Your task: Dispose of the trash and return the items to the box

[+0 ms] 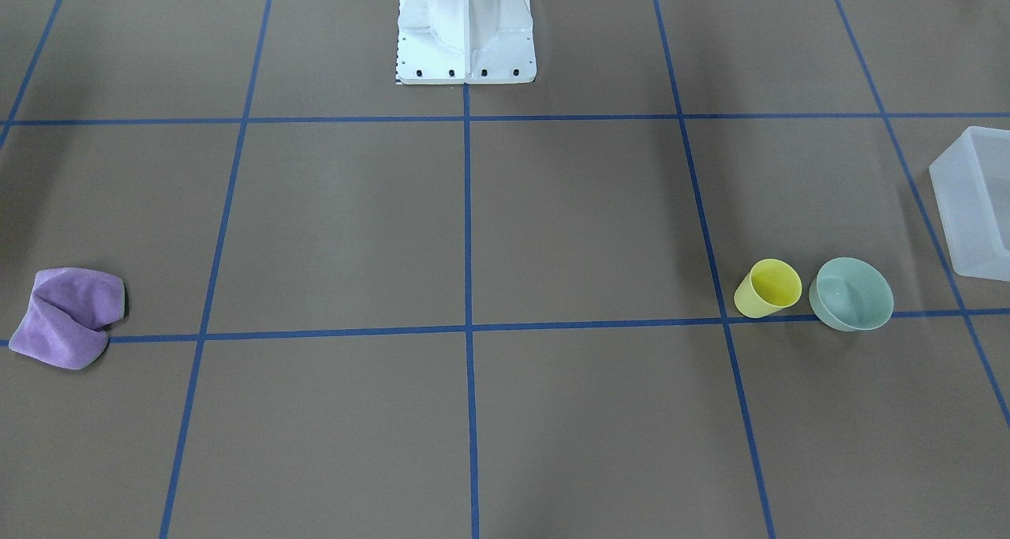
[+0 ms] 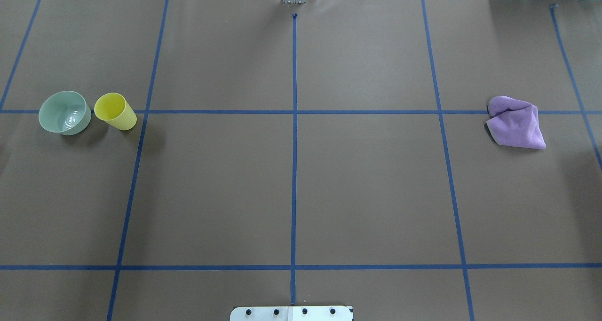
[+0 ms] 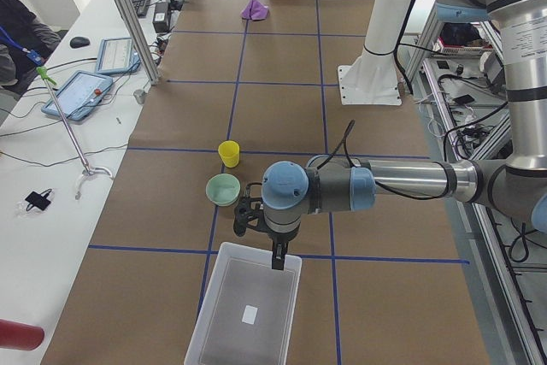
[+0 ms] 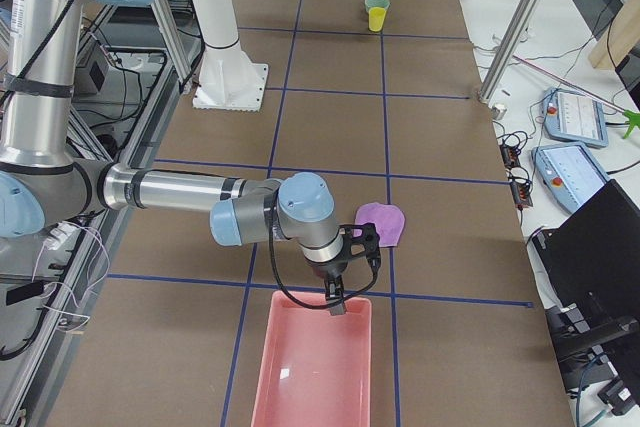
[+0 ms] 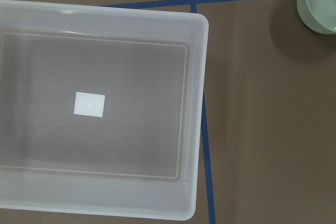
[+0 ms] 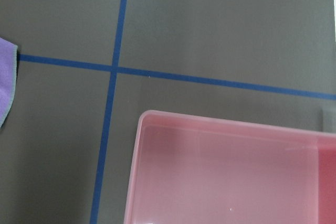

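The yellow cup [image 1: 768, 288] and the mint-green bowl [image 1: 854, 294] stand side by side on the brown table, mouths up; they also show in the overhead view, cup [image 2: 115, 111] and bowl [image 2: 65, 112]. The frosted white box [image 3: 256, 250] stands empty near them, and its rim fills the left wrist view [image 5: 202, 103]. My left gripper [image 3: 278, 259] hangs over the box's near edge, beside the bowl [image 3: 224, 189]. My right gripper [image 4: 335, 303] hangs over the edge of a pink bin [image 4: 315, 367]. I cannot tell whether either gripper is open or shut.
A crumpled purple cloth [image 2: 516, 122] lies on the table's right side, close to the pink bin [image 6: 210, 171]. The robot's white base [image 1: 465, 34] stands at the table's middle edge. Blue tape lines mark a grid. Tablets and cables lie on a side desk.
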`<state>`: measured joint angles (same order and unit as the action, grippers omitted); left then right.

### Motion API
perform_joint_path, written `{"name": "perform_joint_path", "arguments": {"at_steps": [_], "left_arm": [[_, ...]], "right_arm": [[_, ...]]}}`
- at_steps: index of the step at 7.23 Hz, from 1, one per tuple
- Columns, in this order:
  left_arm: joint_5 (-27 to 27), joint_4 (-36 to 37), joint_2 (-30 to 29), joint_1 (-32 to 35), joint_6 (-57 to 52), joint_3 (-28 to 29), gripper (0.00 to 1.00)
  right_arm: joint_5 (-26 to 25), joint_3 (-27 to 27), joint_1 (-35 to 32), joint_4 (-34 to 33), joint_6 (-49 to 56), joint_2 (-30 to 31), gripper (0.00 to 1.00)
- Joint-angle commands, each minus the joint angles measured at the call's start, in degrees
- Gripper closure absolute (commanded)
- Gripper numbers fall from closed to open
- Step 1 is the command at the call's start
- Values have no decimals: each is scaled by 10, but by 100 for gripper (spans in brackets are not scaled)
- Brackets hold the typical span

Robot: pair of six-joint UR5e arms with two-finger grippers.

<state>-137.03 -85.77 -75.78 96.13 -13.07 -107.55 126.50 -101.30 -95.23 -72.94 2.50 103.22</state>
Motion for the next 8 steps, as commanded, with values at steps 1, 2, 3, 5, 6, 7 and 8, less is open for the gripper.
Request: {"name": "perform_joint_path", "arguments": {"at_steps": [1, 2, 3, 5, 6, 7, 8], "left_arm": [[-3, -124, -10, -1, 19, 4, 1], [-13, -142, -14, 0, 68, 14, 1], [-64, -166, -25, -1, 74, 11, 1], [-65, -294, -58, -3, 114, 18, 1], [-61, -313, -101, -72, 131, 21, 1], [-62, -310, -123, -114, 165, 41, 1], [-16, -310, -158, -152, 223, 48, 0]], "right_arm": [[16, 21, 0, 88, -1, 8, 0], [17, 42, 0, 101, 1, 8, 0], [36, 47, -1, 124, 0, 9, 0], [74, 37, -1, 126, -24, 8, 0], [79, 23, 0, 126, -82, 2, 0], [81, 2, 0, 127, -124, 2, 0], [81, -4, 11, 127, -142, 0, 0]]}}
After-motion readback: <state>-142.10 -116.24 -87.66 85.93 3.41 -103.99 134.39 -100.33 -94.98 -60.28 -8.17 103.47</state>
